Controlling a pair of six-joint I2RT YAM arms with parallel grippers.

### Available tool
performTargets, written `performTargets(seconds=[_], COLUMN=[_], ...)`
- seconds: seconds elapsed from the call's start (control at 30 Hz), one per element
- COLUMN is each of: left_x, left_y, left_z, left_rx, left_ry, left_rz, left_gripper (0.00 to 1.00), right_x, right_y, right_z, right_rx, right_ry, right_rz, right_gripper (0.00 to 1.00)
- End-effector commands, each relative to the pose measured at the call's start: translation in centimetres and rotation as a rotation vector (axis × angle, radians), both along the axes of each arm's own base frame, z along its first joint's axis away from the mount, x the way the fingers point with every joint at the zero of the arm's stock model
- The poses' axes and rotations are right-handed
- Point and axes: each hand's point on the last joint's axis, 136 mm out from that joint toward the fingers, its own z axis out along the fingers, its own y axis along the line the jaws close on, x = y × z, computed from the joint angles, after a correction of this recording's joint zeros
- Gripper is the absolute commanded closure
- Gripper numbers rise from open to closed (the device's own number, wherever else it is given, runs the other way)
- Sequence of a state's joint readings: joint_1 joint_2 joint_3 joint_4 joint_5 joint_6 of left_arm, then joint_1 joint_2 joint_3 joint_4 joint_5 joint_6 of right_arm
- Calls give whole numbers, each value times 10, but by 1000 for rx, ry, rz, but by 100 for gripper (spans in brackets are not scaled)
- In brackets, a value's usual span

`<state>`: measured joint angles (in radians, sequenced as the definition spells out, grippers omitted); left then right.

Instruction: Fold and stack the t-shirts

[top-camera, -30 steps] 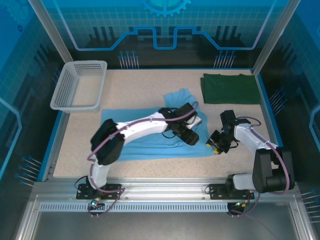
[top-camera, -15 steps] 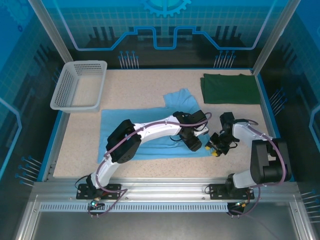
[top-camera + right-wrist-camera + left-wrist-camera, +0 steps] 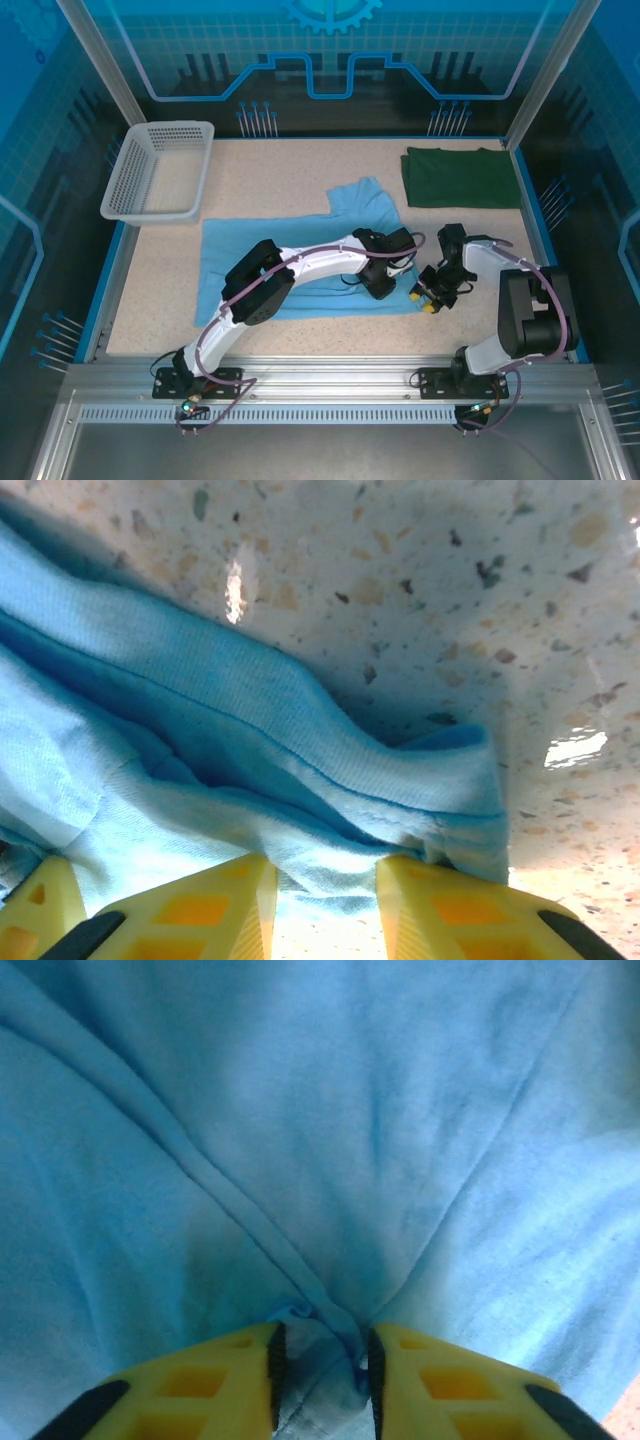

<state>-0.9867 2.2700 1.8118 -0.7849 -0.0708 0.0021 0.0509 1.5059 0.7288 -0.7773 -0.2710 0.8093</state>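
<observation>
On speckled beige tabletop (image 3: 270, 180), sky-blue shirt (image 3: 225, 245), blue walls (image 3: 330, 50)

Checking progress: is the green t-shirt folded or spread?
Folded. The dark green t-shirt lies as a compact rectangle at far right, with no sleeves sticking out.

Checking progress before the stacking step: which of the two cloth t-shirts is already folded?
The plain dark green cloth t-shirt, a compact rectangle at the far right. The light sky-blue cloth t-shirt lies spread out, one sleeve sticking out.
</observation>
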Motion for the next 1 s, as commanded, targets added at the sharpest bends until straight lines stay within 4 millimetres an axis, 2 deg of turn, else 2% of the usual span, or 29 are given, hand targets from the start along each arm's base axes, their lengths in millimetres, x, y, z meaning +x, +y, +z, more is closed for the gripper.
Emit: performTargets(seconds=[0.0,0.17,0.23,0.43,0.77,0.97], left_x=[3,8,11,23,59,80], left_y=[-1,1,2,9,40,66], left_z=[4,12,17,32,52,43], left_rx=[18,9,1,-37,-118,-90], left_ry=[-27,-59,-77,-127,-165,-157], left_rz=[3,17,22,62,194,273], left_gripper=[76,80,84,89,91,89], right_x=[1,0,-1,-6,-7,-5], right_y=[-4,-5,-7,-12,-17,-17], right_z=[-7,-8,-9,-12,-12,-11], right_rx=[-4,-14,-22,-53,-82,-87], right_ry=[14,21,27,63,80,79], right_rz=[3,6,6,-1,-6,-8], right_gripper=[67,68,68,73,77,77])
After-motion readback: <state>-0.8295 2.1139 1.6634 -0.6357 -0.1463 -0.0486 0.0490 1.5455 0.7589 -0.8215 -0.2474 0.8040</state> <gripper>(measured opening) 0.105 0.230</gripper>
